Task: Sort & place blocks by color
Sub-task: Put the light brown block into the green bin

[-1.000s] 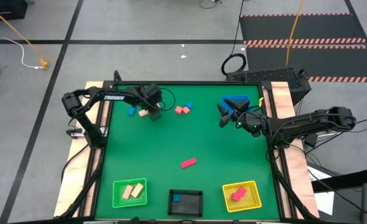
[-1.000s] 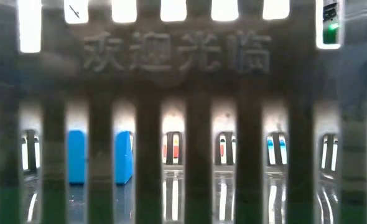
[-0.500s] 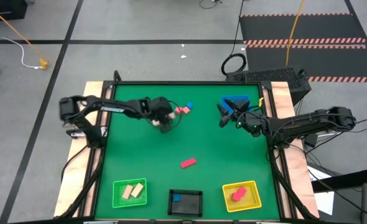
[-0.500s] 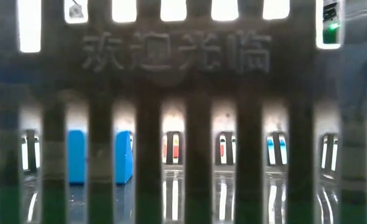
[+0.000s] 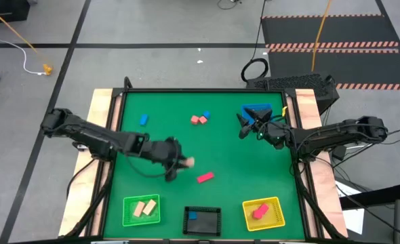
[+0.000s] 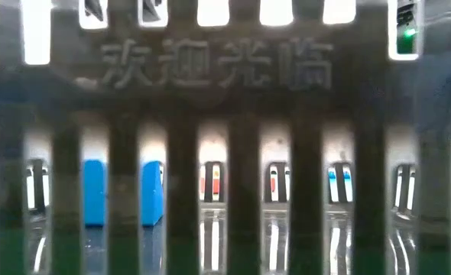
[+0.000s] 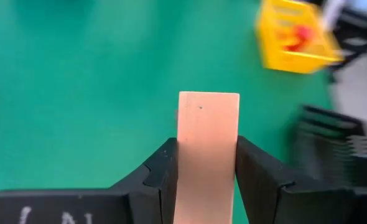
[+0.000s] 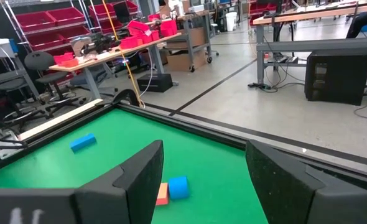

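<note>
My left gripper (image 5: 181,163) hangs over the middle of the green table, shut on a tan wooden bar (image 7: 208,124), seen from above as the tan bar (image 5: 187,161). A red block (image 5: 205,177) lies on the table just beside it, toward the near right. At the far side lie a blue block (image 5: 144,120) and a cluster of two red blocks and a blue one (image 5: 201,118). My right gripper (image 5: 243,126) waits open and level at the far right, and the red and blue cluster (image 8: 171,190) shows ahead of its fingers. My left gripper pinches the tan bar by its two long sides (image 7: 182,163) between the two fingers (image 7: 162,177). The bar lies along the fingers and sticks out past their tips. The fingers slant down toward the table's near right, and the bar is clear of the table.
Three mesh trays stand along the near edge: a green tray (image 5: 127,217) with two tan blocks, a black tray (image 5: 215,220) with a blue block, and a yellow tray (image 5: 276,215) with a red block. A flat blue tray (image 5: 255,108) lies at the far right by my right gripper.
My left gripper has swung from the far left part of the table toward the near edge and the middle, rising and turning as it went. It carries the tan bar, which has been lifted clear of the table.
</note>
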`<state>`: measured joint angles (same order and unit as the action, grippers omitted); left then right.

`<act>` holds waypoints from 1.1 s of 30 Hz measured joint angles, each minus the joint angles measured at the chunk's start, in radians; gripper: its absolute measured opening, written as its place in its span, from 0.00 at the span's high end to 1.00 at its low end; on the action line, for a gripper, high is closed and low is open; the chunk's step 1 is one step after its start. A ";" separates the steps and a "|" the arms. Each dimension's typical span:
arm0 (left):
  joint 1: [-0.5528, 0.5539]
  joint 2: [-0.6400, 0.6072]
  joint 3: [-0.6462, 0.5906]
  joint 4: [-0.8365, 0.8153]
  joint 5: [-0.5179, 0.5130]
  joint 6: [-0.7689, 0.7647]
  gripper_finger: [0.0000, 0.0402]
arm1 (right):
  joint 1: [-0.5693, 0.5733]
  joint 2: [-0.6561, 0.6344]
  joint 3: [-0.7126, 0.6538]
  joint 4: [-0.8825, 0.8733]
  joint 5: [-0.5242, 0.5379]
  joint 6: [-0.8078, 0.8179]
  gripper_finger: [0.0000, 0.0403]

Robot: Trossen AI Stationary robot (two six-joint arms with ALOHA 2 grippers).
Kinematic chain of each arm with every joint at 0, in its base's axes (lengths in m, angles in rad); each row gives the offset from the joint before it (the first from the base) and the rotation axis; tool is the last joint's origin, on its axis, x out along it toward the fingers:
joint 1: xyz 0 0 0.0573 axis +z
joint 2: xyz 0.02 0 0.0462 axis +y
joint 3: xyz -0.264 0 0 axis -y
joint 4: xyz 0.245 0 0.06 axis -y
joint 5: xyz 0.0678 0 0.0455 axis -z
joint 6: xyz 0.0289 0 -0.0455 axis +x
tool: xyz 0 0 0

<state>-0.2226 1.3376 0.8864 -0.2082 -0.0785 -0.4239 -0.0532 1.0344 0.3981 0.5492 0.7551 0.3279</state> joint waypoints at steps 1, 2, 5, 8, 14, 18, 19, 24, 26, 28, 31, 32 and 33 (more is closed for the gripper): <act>-0.033 -0.006 0.000 -0.008 0.001 -0.048 0.68 | 0.000 0.000 0.000 0.000 0.000 0.000 0.45; -0.062 -0.010 0.000 -0.016 0.009 -0.101 0.68 | 0.000 0.000 0.000 0.000 0.000 0.000 0.45; -0.146 -0.013 0.000 -0.094 0.047 -0.262 0.68 | 0.000 0.000 0.000 0.000 0.000 0.000 0.45; -0.227 -0.036 -0.002 -0.186 0.048 -0.431 0.68 | 0.001 0.000 0.000 0.000 0.000 0.000 0.45; -0.383 -0.059 0.002 -0.200 0.045 -0.676 0.68 | 0.001 0.000 0.000 -0.001 0.000 0.000 0.45; -0.489 -0.047 0.000 -0.278 0.037 -0.818 0.68 | 0.001 0.000 0.001 0.001 0.000 0.000 0.45; -0.510 -0.039 0.000 -0.310 0.032 -0.852 0.68 | 0.001 0.000 0.001 0.004 0.000 0.000 0.45; -0.586 0.006 -0.002 -0.394 0.025 -0.972 0.68 | 0.001 0.000 0.001 0.003 0.000 0.000 0.45; -0.602 0.026 -0.001 -0.375 0.025 -0.976 0.68 | 0.001 0.000 0.001 0.003 0.000 0.000 0.45; -0.615 0.040 -0.001 -0.382 0.025 -0.988 0.68 | 0.001 0.000 0.001 0.001 0.000 0.000 0.45; -0.624 0.065 -0.001 -0.401 0.025 -0.999 0.67 | 0.001 0.000 0.001 0.001 0.000 0.000 0.45; -0.624 0.071 -0.001 -0.409 0.025 -1.000 0.66 | 0.001 0.000 0.001 0.001 0.000 0.000 0.45; -0.624 0.078 -0.001 -0.404 0.025 -1.003 0.64 | 0.001 0.000 0.001 0.001 0.000 0.000 0.45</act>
<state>-0.8462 1.4153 0.8852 -0.6118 -0.0536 -1.4270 -0.0525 1.0340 0.3988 0.5499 0.7548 0.3279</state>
